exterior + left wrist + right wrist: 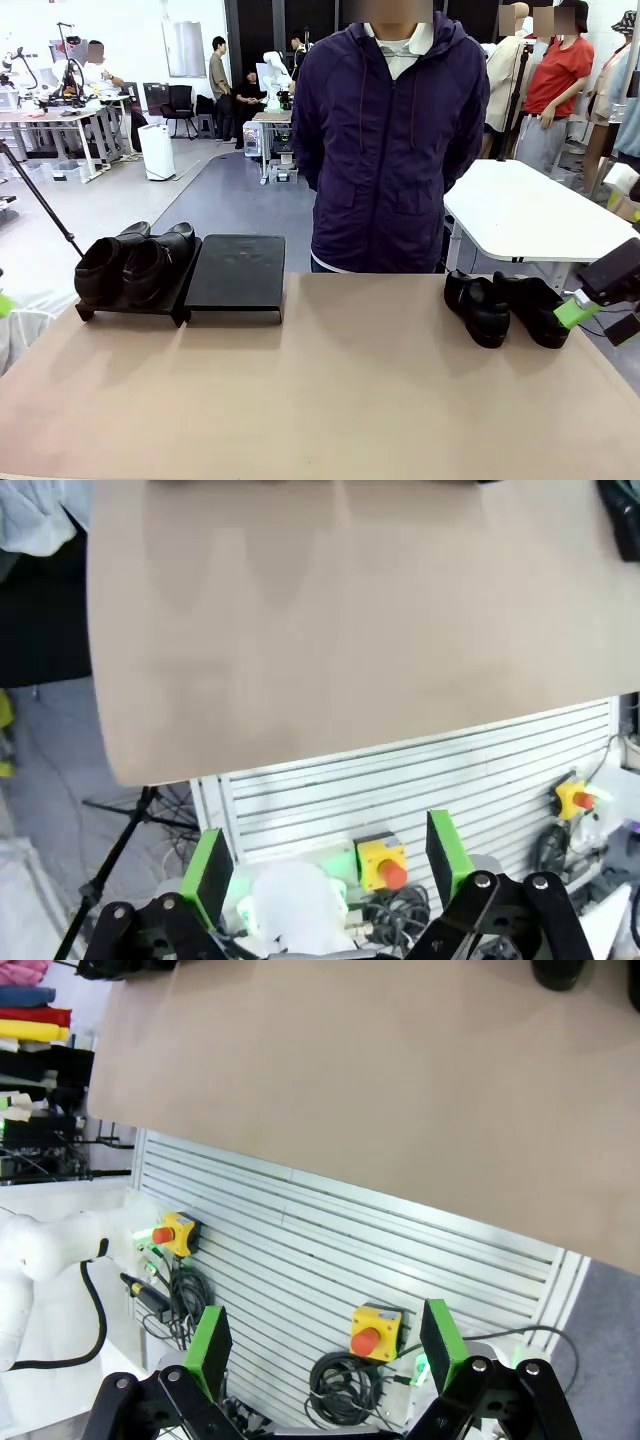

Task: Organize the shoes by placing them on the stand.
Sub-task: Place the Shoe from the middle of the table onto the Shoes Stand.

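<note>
The right gripper (325, 1348) is seen with its two green-padded fingers spread wide and nothing between them. It is held off the near edge of the table (400, 1090), above the slatted panel (300, 1230) below that edge. In the front view one of its pads (575, 311) is found at the right border, just beside the outer one of two shoes (505, 308) set on the bare tabletop near the far right corner; whether pad and shoe touch cannot be told. The left gripper (328, 872) is likewise spread wide and empty, held off the near edge, well apart from the stand (237, 270) at the far left of the table.

The stand is placed close to the far edge, its two platforms just beside each other. The left platform is taken up by two more shoes side by side, toes turned away from the robot's side, while the right platform is left bare. A broad stretch of bare tabletop is seen between the stand and the loose pair, and across the whole near half. The middle of the far edge is closed off by a person (395, 150) standing right behind it.

Counted: four shoes, two on the stand and two on the table; two platforms; two yellow emergency-stop boxes (375, 1330) under the table edge in each wrist view
</note>
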`<action>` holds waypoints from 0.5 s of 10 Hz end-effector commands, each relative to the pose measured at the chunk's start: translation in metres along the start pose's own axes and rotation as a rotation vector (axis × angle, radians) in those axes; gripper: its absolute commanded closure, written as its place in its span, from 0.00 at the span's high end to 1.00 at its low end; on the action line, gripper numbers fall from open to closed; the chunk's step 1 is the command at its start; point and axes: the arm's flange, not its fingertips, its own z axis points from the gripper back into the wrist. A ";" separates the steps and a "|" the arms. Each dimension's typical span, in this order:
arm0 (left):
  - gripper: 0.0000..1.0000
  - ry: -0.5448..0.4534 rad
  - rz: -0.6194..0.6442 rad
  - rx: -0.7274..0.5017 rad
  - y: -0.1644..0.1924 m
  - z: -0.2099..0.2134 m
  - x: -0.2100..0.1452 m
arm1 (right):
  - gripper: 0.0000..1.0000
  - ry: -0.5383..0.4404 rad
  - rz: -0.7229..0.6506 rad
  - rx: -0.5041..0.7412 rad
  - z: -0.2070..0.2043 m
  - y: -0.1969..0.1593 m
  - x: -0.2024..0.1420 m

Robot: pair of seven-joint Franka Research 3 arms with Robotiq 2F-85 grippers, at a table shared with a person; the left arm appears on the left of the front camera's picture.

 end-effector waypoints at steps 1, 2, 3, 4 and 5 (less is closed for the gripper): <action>1.00 -0.025 -0.046 -0.020 -0.018 0.003 0.000 | 1.00 -0.001 0.020 0.021 0.002 -0.001 0.000; 1.00 -0.025 -0.046 -0.020 -0.018 0.003 0.000 | 1.00 -0.001 0.020 0.021 0.002 -0.001 0.000; 1.00 -0.025 -0.046 -0.020 -0.018 0.003 0.000 | 1.00 -0.001 0.020 0.021 0.002 -0.001 0.000; 1.00 -0.025 -0.046 -0.020 -0.018 0.003 0.000 | 1.00 -0.001 0.020 0.021 0.002 -0.001 0.000; 1.00 -0.025 -0.046 -0.020 -0.018 0.003 0.000 | 1.00 -0.001 0.020 0.021 0.002 -0.001 0.000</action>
